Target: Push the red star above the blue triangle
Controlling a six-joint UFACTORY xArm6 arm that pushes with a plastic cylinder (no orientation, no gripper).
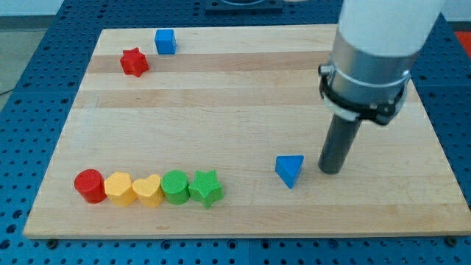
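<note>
My tip [330, 170] rests on the pale wooden counter [243, 110], just at 3 o'clock of the blue plastic triangle [289, 169], apart from it. There is no hand, only the dark rod. The red plastic star [134, 62] lies well away toward 10 o'clock, near the blue cube [165, 41].

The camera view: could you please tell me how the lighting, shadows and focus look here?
In the camera view, lighting is even and soft; my tip and the blue triangle cast only faint shadows; the red star is sharp; the arm's pale upper body looks bright, nearly washed out; no glare on the board.
</note>
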